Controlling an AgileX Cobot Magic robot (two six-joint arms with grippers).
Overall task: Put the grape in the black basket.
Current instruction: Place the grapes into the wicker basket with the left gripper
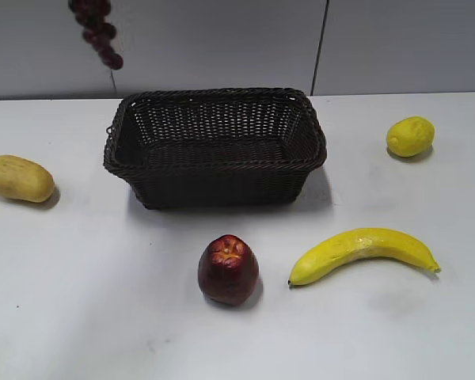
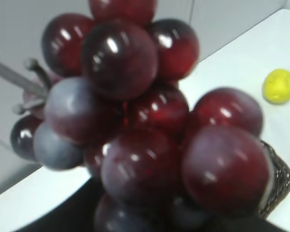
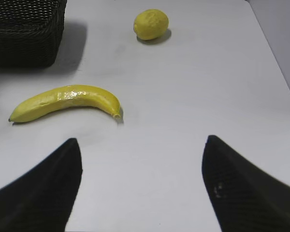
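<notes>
The grape (image 1: 99,32), a bunch of dark red-purple berries, hangs in the air at the top left of the exterior view, above and behind the left back corner of the black basket (image 1: 217,165). In the left wrist view the grape (image 2: 140,130) fills the frame, hiding my left jaws, which hold it; a basket edge (image 2: 280,180) shows below right. The basket is empty. My right gripper (image 3: 141,186) is open and empty well above the bare table, with the basket's corner (image 3: 24,34) at far left.
A dark red apple (image 1: 228,269) stands in front of the basket. A banana (image 1: 364,252) lies front right and a lemon (image 1: 410,136) back right. A yellow oblong fruit (image 1: 17,178) lies at the left edge. A grey wall stands behind the white table.
</notes>
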